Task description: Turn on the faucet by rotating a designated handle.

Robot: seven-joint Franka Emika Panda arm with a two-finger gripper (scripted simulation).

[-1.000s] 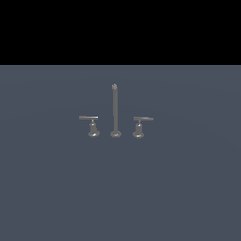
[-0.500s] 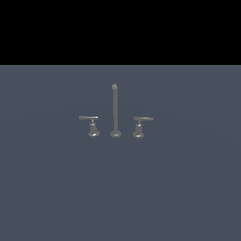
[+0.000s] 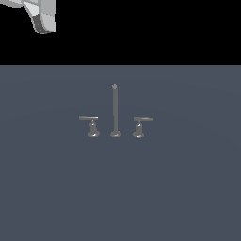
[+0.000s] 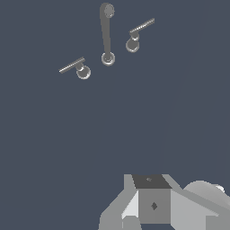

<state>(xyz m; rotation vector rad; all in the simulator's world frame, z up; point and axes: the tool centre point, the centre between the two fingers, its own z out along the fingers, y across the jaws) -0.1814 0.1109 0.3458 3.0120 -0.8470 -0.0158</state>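
The grey metal faucet stands in the middle of the dark grey surface in the exterior view, with a tall thin spout [image 3: 115, 109] between two short lever handles. The handle [image 3: 92, 127] is the one on the exterior view's left, and its thin bar [image 3: 88, 117] sticks out to the left. The twin handle [image 3: 138, 128] has its bar pointing right. In the wrist view I see the spout [image 4: 106, 33], the handle [image 4: 82, 71] and the twin [image 4: 133, 44] far off. Part of my arm [image 3: 42, 15] shows at the exterior view's top left, far from the faucet. My gripper's body [image 4: 152, 204] shows, and so do its fingertips.
The dark grey surface [image 3: 188, 188] spreads flat around the faucet. A black background fills the top of the exterior view.
A light grey part of my arm has come into the exterior view's top left corner. The faucet and both handle bars stand as before.
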